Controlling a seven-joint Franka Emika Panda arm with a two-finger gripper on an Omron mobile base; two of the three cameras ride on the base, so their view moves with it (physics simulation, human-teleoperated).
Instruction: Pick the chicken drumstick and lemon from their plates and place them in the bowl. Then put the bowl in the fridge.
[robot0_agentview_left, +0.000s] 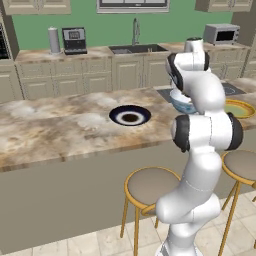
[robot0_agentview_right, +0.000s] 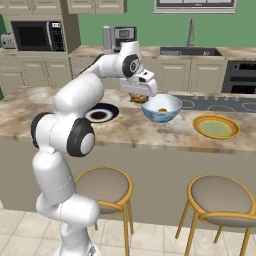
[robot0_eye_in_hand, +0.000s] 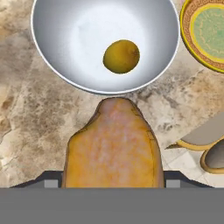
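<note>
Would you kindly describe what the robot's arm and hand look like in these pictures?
The arm is glossy white, built of rounded, bulbous segments joined by dark grey-black rings at the joints. No cables show on it. The hand is a boxy white block with a small dark patch on its side.

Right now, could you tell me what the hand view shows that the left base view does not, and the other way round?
Hand view alone: the lemon lying inside the bowl, and the chicken drumstick close up in the gripper, short of the bowl's rim.

Left base view alone: the dark plate on the counter, bare of food, the stool below, and the sink on the far counter.

Both: the bowl and the yellow plate beside it, on the marbled counter.
</note>
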